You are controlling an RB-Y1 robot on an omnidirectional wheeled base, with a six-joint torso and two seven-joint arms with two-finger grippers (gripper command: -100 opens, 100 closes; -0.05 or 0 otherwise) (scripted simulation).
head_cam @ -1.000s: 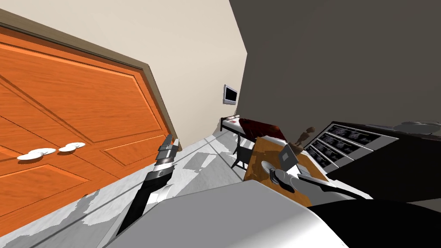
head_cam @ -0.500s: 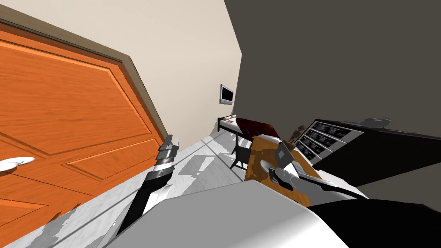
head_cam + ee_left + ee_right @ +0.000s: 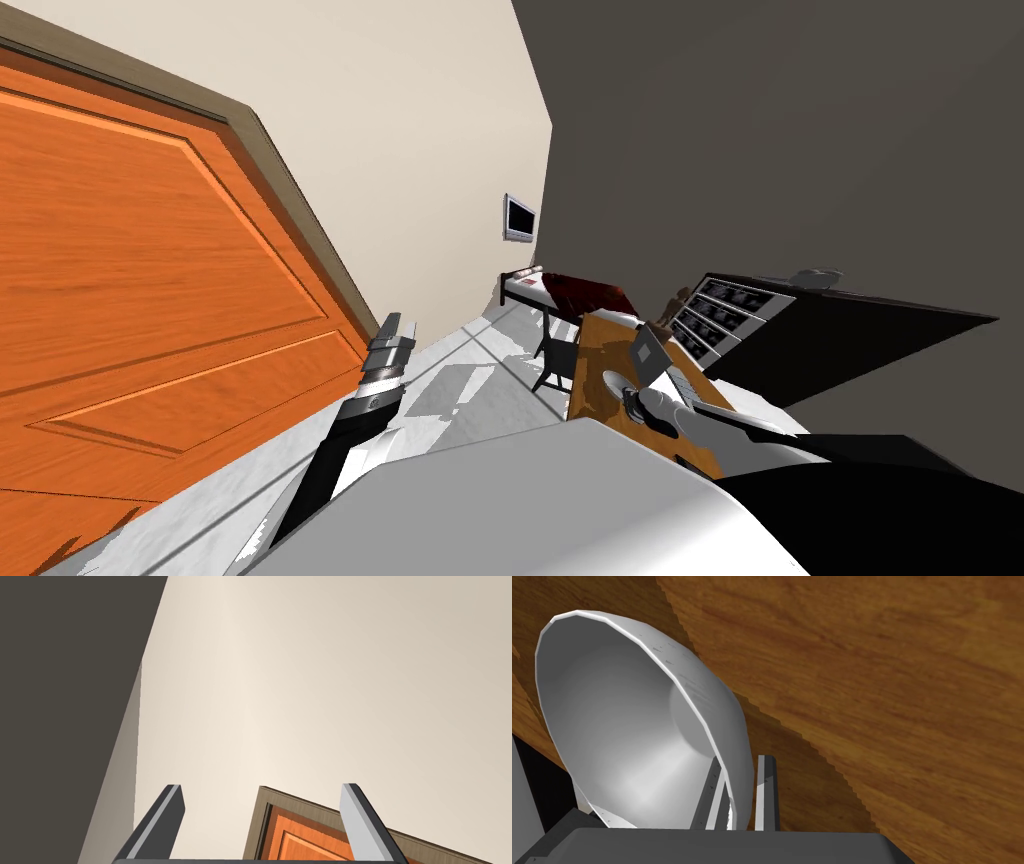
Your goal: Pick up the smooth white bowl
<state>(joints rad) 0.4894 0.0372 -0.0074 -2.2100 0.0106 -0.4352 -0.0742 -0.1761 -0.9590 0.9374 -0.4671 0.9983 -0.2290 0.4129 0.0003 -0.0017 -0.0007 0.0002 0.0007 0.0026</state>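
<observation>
My view has swung right, pushing the orange door (image 3: 150, 280) toward nine o'clock, while the right gripper (image 3: 739, 763) clamps the wall of the tilted white bowl (image 3: 627, 726) over the wooden table (image 3: 887, 676) at one o'clock, and the left gripper (image 3: 262, 791) hangs with fingers spread.

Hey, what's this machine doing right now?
The robot's right end effector is shut on the wall of a white bowl, one finger inside and one outside, over a wooden table. Whether the bowl has left the table cannot be told. The left end effector hangs open near an orange door, holding nothing.
</observation>
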